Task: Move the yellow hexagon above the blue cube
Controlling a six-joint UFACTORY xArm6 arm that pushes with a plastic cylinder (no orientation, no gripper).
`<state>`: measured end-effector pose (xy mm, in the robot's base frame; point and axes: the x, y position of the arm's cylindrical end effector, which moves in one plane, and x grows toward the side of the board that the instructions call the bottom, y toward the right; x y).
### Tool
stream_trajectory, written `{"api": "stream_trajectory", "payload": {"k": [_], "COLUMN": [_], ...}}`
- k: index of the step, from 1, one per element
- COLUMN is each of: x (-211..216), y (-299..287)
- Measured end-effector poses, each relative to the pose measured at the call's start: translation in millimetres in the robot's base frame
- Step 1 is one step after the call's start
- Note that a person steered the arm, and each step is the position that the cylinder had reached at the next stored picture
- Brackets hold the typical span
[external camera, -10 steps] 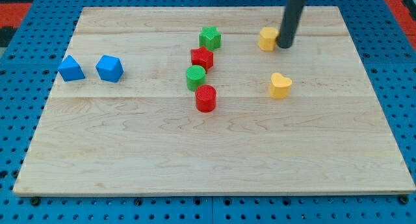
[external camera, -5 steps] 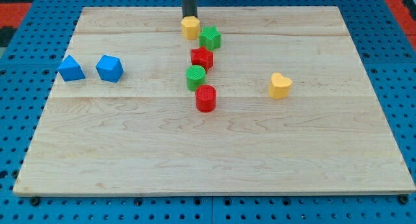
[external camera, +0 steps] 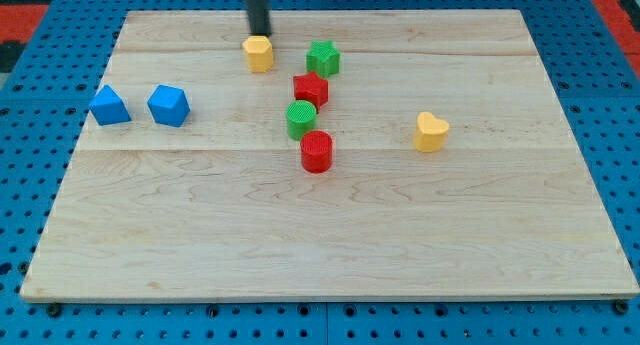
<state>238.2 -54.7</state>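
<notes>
The yellow hexagon (external camera: 258,53) lies near the view's top, left of the green star (external camera: 323,57). My tip (external camera: 259,32) stands just above the hexagon, at or very near its top edge. The blue cube (external camera: 168,105) sits at the view's left, well to the lower left of the hexagon, with a blue triangular block (external camera: 108,105) to its left.
A red star (external camera: 311,88), a green cylinder (external camera: 301,118) and a red cylinder (external camera: 316,151) form a column below the green star. A yellow heart (external camera: 431,131) lies at the view's right. The wooden board (external camera: 330,255) rests on a blue pegboard.
The yellow hexagon has slid left along the view's top, from right of the green star to left of it. My tip moved left with it and now stands above it.
</notes>
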Motion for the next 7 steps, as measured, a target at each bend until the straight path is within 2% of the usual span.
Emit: {"api": "stream_trajectory", "payload": {"k": [1,3,5,6,7], "x": [24,33,29,14,0], "y": [26,-55,-101,-36,81]}}
